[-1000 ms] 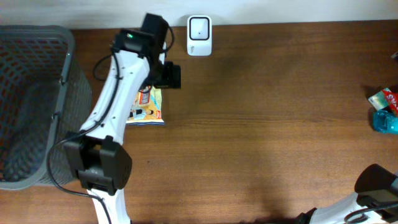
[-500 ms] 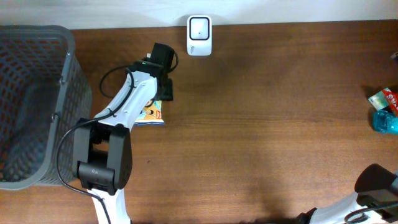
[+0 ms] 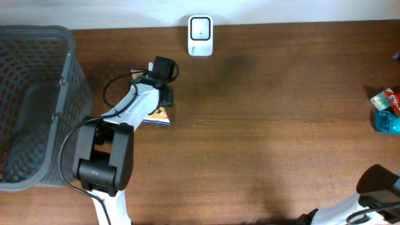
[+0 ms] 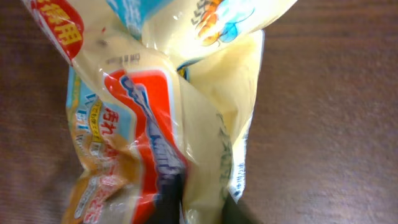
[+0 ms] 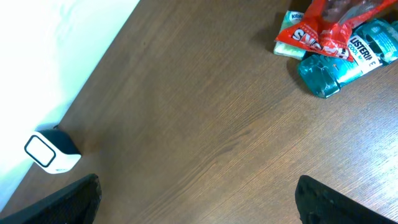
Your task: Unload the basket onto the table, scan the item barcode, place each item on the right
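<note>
The fingers (image 4: 169,202) of the left gripper (image 3: 164,94) are pinching the packet (image 4: 155,124), its crumpled yellow film bunching up between them at the bottom of the left wrist view. The packet is sitting near the table's far edge, just left of and nearer than the scanner (image 3: 200,35) in the overhead view. Most of it is hidden under the left arm, and whether it is clear of the table (image 3: 269,125) cannot be told.

Progress, as judged: the grasp is being made — the first step. No barcode is showing on the visible face, and the packet is not yet facing the scanner window. Lifting, turning the code side toward the scanner and presenting it are all outstanding.

Clearances: the scanner is standing near the packet with bare wood between them, so the path looks short and unobstructed. The basket (image 3: 37,106) is bordering the left side, close to the arm — swings that way are calling for care. The right gripper (image 5: 199,202) is holding nothing, its fingers spread wide, well apart from the work. A bottle (image 3: 386,122) and a red pack (image 3: 387,99) are lying at the table's right edge.
</note>
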Controlling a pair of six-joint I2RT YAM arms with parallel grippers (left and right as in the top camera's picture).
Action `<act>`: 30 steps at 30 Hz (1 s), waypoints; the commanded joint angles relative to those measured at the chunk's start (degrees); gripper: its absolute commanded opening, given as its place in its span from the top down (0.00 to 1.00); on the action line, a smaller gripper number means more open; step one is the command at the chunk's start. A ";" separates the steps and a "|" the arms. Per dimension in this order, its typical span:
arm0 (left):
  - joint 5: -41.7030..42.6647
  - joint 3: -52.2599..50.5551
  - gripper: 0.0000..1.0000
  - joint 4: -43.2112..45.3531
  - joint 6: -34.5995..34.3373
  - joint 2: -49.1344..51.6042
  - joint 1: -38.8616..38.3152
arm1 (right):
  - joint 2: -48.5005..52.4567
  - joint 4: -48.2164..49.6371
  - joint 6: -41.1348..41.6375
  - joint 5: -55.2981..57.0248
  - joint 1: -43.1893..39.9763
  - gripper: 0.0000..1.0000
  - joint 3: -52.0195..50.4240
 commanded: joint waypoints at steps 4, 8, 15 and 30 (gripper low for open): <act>7.02 -1.11 0.97 -1.66 13.81 -0.72 -10.21 | 0.22 0.04 0.26 -0.50 0.11 0.02 -0.26; 8.20 -0.90 0.89 -2.21 15.39 -5.09 -19.15 | 0.22 0.04 0.26 -0.50 0.11 0.02 -0.26; 19.98 -0.90 0.80 -6.84 15.39 -19.39 -28.24 | 0.22 0.02 0.26 -0.50 0.11 0.02 -0.26; 9.40 -0.98 0.77 11.91 3.06 -2.75 -20.13 | 0.22 0.04 0.26 -0.50 0.11 0.02 -0.26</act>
